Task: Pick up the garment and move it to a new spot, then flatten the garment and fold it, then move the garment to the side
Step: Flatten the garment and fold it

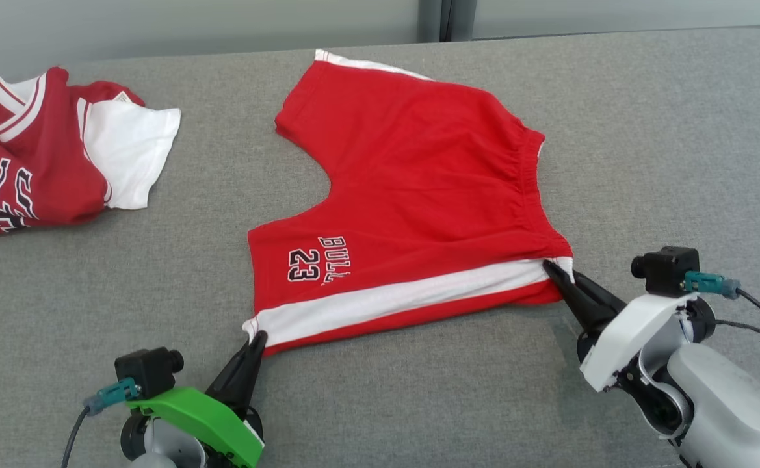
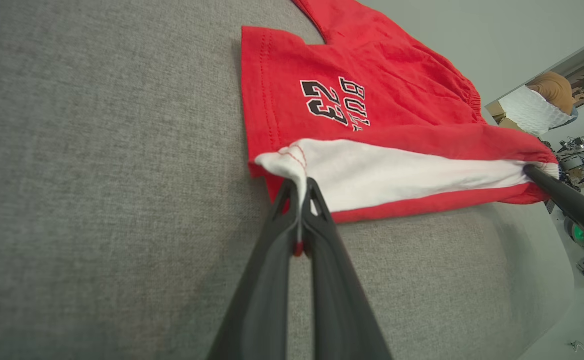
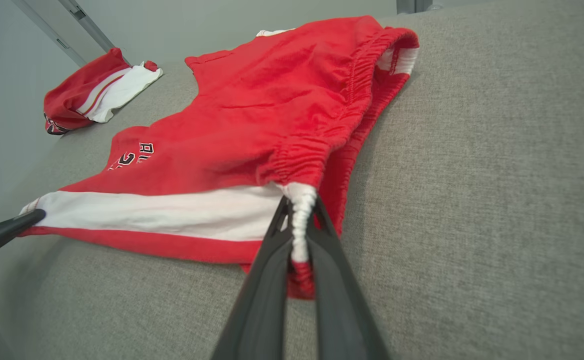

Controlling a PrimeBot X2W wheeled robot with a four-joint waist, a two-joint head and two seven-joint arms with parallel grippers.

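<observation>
Two shorts (image 1: 419,182) corners (striped edge) sit pinched between fingers (image 1: 240,374).

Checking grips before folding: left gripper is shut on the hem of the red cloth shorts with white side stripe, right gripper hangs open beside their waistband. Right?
No: the right gripper is shut on the waistband of the red cloth shorts, as the right wrist view shows. The rest stands.

Red cotton shorts (image 1: 419,182) with a white side stripe and a "23" print lie spread out at the middle of the grey fabric surface (image 1: 646,130). The gathered elastic waistband faces the surface's right side, the leg hems its left.
</observation>
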